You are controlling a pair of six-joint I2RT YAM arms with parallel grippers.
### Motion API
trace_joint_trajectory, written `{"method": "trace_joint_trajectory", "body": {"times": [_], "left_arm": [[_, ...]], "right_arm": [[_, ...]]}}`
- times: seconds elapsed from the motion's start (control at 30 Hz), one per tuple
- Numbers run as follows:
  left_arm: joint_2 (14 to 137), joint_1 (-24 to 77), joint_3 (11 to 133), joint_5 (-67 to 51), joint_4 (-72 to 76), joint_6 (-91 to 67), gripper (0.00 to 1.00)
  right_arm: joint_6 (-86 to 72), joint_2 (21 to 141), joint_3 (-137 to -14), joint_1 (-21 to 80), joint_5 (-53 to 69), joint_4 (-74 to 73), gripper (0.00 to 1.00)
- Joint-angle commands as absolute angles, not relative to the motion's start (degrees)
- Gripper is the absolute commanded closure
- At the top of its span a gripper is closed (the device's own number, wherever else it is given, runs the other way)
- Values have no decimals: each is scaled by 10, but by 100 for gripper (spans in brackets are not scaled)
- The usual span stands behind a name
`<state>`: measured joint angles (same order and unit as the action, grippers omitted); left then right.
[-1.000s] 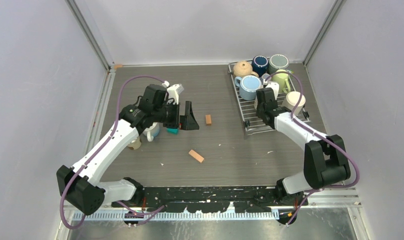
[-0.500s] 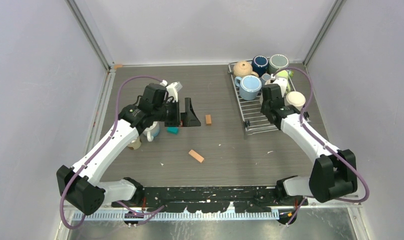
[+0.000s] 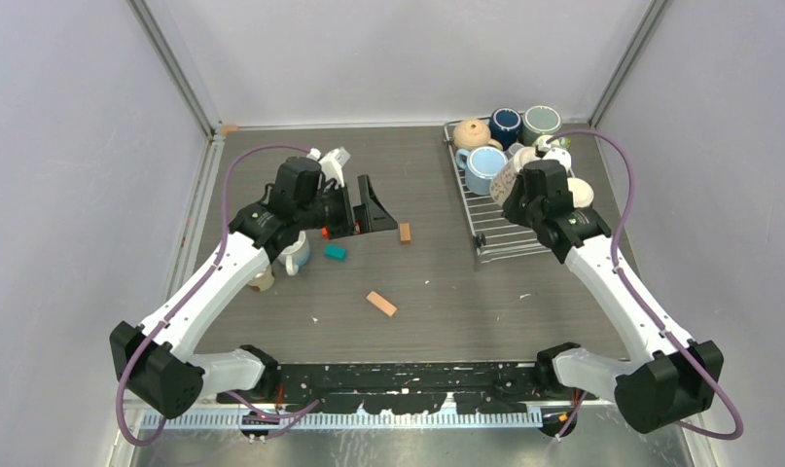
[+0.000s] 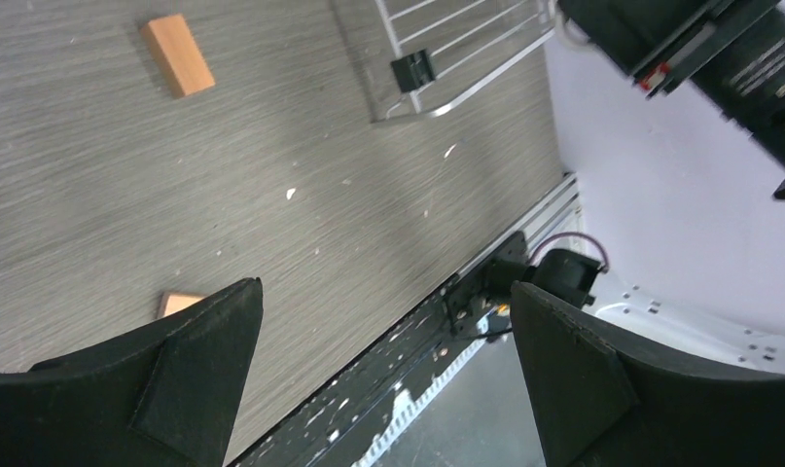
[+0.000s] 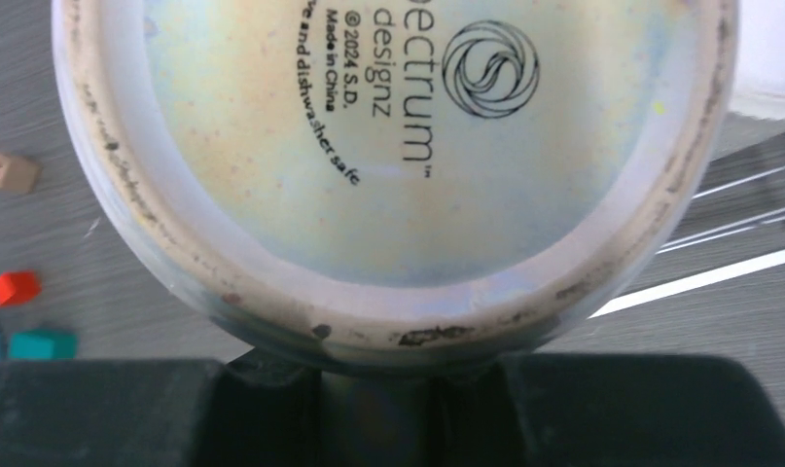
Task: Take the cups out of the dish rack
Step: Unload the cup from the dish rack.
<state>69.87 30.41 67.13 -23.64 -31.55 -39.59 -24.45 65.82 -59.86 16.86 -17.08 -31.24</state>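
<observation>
The silver wire dish rack (image 3: 495, 233) stands at the back right. On it are a tan cup (image 3: 471, 131), a navy cup (image 3: 506, 121), a grey-green cup (image 3: 542, 122), a light blue cup (image 3: 482, 166) and a white cup (image 3: 575, 191). My right gripper (image 3: 517, 185) is shut on a pale cup (image 3: 505, 179), tipped on its side above the rack. Its cream base (image 5: 398, 136) fills the right wrist view, with my right gripper (image 5: 417, 379) under it. My left gripper (image 3: 359, 216) is open and empty above the table; the left wrist view shows it (image 4: 383, 292) wide apart.
A blue-white cup (image 3: 296, 256) and a small tan cup (image 3: 262, 280) stand under my left arm. On the table lie two orange blocks (image 3: 405, 233) (image 3: 380, 304), a teal block (image 3: 336, 253) and a red block (image 3: 327, 232). The rack's near corner (image 4: 437, 78) shows in the left wrist view.
My right gripper has lifted the pale cup off the rack and tipped it, as the arm swung out to the right. My left gripper has shifted slightly back.
</observation>
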Motion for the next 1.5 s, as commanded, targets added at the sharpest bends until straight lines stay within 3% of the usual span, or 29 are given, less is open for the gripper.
{"method": "trace_joint_trajectory", "body": {"times": [0.0, 0.37, 1.0, 1.3, 1.47], "left_arm": [[698, 307, 675, -254, -227, -449, 0], [727, 307, 656, -283, -76, -569, 0], [757, 306, 608, -317, 150, -737, 0], [771, 293, 595, -340, 271, -829, 12], [789, 278, 596, -351, 346, -887, 27]], "right_arm": [[-295, 616, -654, 188, -91, -270, 99], [-407, 616, -655, 257, 52, -189, 99], [-577, 631, -580, 267, 277, 43, 99], [-646, 665, -566, 269, 348, 157, 99], [-650, 691, -576, 270, 367, 173, 99]]}}
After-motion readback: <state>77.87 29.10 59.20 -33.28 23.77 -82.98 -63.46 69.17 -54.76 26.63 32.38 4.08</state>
